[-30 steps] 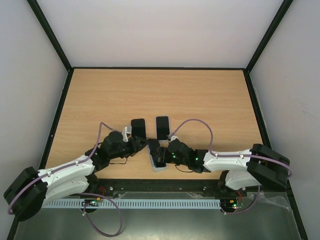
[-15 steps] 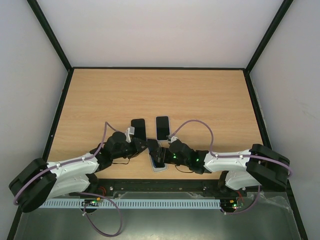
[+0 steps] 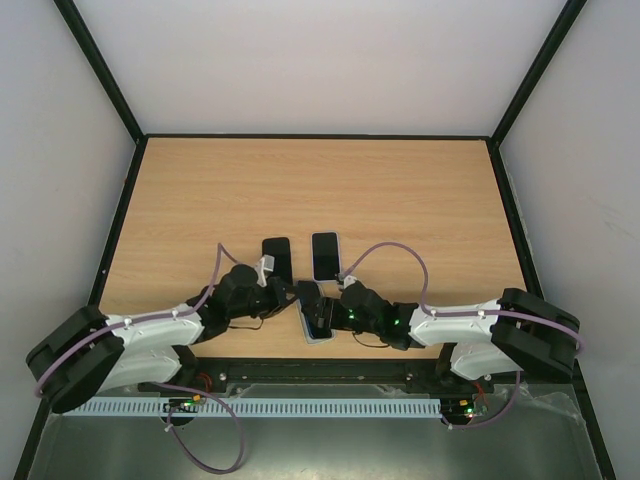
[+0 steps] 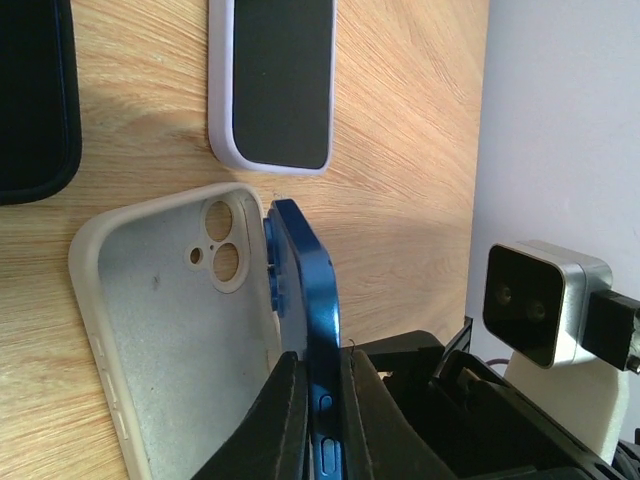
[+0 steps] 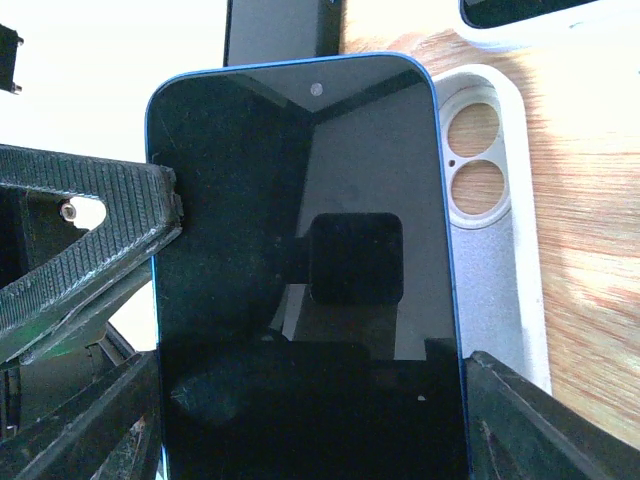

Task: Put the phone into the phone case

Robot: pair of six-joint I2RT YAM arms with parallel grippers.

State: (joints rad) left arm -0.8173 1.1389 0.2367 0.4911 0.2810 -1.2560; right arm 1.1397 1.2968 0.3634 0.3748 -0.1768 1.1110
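Jaws clenched on both sides, folks: the left gripper (image 4: 320, 368) pinches the blue phone (image 4: 305, 300) across its thickness. The right gripper (image 5: 310, 380) spans the same phone across its width, a finger at each long edge.

We work down from the wooden surface (image 3: 320, 190), where both arms meet near its front edge. The off-white phone case (image 4: 170, 330) lies there with its cavity facing up. Beyond it rest a lilac-cased phone (image 4: 272, 85) and a dark phone (image 4: 35, 100), neither in play.

Now the relation that matters. The blue phone is held tilted over the case, its lower long edge touching the case's side wall or held off it; we cannot tell which. Its long axis runs parallel to the case's, and its back faces the cavity.

We judge the coming move to be a hinge: lay the phone down into the case. The camera bump (image 4: 270, 262) and the camera cutouts (image 4: 218, 240) sit at the same end. Both arms hold the phone, so neither is nearer.

The left wrist view gives us the edge-on wedge between phone and case. The right wrist view shows mostly dark screen, which hides much of the cavity. The top view is too crowded to read the tilt.
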